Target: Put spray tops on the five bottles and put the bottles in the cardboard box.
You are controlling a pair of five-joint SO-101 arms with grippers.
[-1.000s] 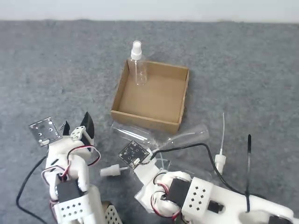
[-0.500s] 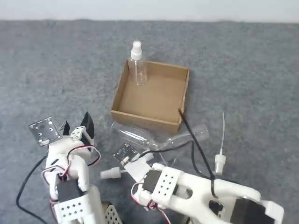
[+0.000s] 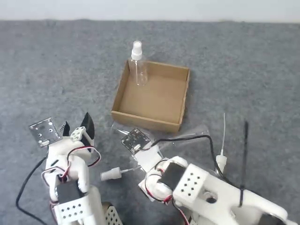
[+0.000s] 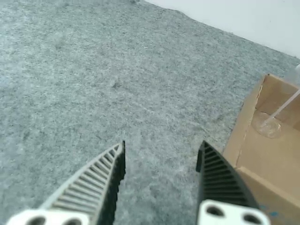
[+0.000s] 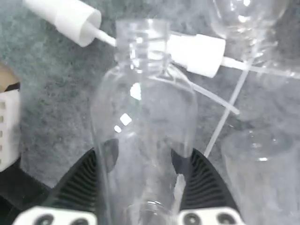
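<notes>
Open bottle (image 5: 143,122): a clear bottle with no top is gripped across its body, with its bare neck pointing away from the wrist. The neck is probably left free so that a top can be fitted to it.
Right tool (image 5: 145,164): it is clamped on the open bottle, with one ribbed finger pressed to each side. In the high view it is seen low over the table, just in front of the cardboard box.
Spray top (image 5: 61,16): a white top is lying on its side just beyond the bottle's neck, near enough to be taken as the one meant for it.
Second spray top (image 5: 197,51): it is lying behind the neck, with its thin dip tube trailing out across the table.
Loose bottles (image 5: 255,164): more clear, uncapped bottles are lying beside the gripped one, so most of the capping is judged to be outstanding.
Cardboard box (image 3: 145,119): it is set open side up beyond both arms, within reach for dropping bottles in.
Capped bottle (image 3: 138,70): one bottle with its white top fitted is standing upright in the box's far corner, which counts as one of the five finished.
Left tool (image 4: 162,145): it is partly open and holds nothing, poised above bare table to one side of the box. It appears to be free to fetch a top.
Table (image 4: 93,70): a grey, felt-like surface carries everything.
</notes>
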